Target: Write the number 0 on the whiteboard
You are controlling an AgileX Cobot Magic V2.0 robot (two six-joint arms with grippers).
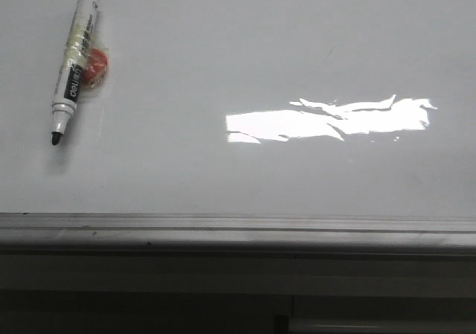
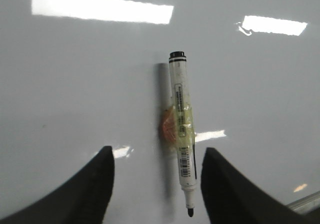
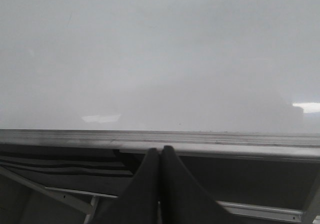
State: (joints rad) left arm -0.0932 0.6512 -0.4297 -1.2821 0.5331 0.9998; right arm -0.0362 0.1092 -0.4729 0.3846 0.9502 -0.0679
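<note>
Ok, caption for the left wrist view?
Open left jaws above an uncapped marker lying on the blank whiteboard.

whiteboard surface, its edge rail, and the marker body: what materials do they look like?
Whiteboard: glossy white coated panel, judging by its sharp mirror-like glare; the core can't be told. Rail: brushed grey metal, probably aluminium, with fine lines along its length. Marker: smooth white plastic barrel with a printed label, black end and tip, yellowish clear tape around its middle holding an orange lump of unclear material.
</note>
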